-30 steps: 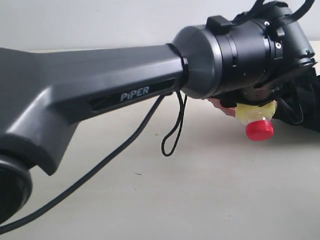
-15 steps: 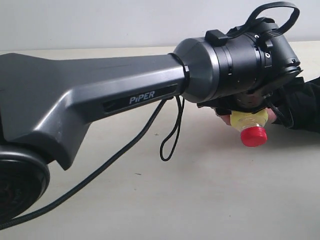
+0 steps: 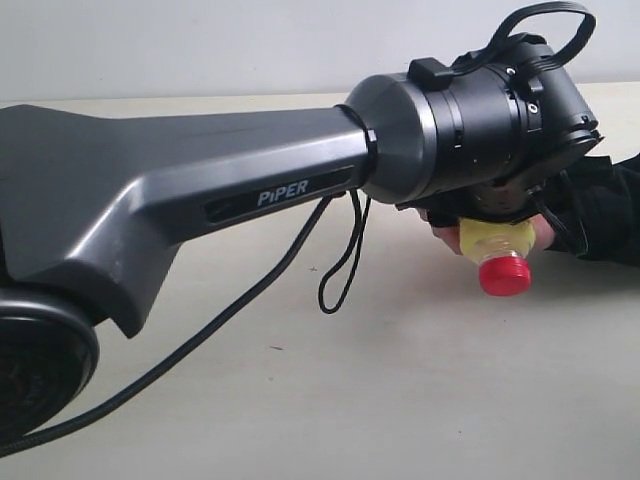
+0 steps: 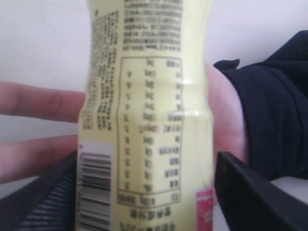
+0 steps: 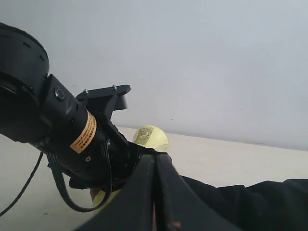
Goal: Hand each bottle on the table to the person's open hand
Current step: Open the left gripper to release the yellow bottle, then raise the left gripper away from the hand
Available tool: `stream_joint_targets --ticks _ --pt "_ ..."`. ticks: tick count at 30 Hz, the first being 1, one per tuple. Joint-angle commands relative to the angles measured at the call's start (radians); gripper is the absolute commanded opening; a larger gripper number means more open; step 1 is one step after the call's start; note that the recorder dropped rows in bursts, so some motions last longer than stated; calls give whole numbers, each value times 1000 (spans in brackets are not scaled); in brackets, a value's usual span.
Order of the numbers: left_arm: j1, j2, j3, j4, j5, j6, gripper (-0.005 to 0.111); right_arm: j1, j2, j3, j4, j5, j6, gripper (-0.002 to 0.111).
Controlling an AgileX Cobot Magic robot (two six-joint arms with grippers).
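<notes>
Item 1, yellow bottle [image 4: 149, 115]: we record it lying on its side across the person's open hand [image 4: 227, 122]. Its printed label faces the left wrist camera. In the exterior view its red cap [image 3: 503, 273] points toward the front, at the right of the scene.

Item 2, the hand: palm up, two bare digits spread out past one side of the bottle, and a black sleeve [image 4: 274, 106] at the wrist. It is held low over the surface [image 3: 400, 380]; we cannot tell if it rests there.

Item 3, left jaws: set wide, with one black finger [image 4: 43, 197] on each side of the bottle's lower body and both very close to it. We cannot tell whether they press on the bottle or stand just clear of it.

Item 4, right jaws: fully closed, the two fingers [image 5: 139, 197] meeting along their length with nothing between them. They are raised well above the table, away from the sleeve.

Item 5, left arm [image 3: 200, 210]: grey, lettered "PiPER", reaching across the exterior view to the hand, with a black cable [image 3: 200, 340] hanging below it.
</notes>
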Motion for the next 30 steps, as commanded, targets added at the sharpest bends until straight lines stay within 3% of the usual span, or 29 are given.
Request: stream_joint_targets --ticks 1,18,23,24,27,30 --pt "1 -1 1 2 -14 13 78 -2 -3 6 0 -6 0 0" --pt "14 -79 -34 -4 -1 157 78 -2 -3 6 0 -6 0 0" --pt "30 -176 -34 -1 21 331 75 -2 -3 6 0 -6 0 0" --pt "30 -188 -34 -1 29 354 70 -2 -3 6 0 -6 0 0" --pt "30 -248 -34 49 94 425 5 -2 -3 6 0 -6 0 0" --pt "-4 -309 9 247 174 391 0 -2 -3 6 0 -6 0 0"
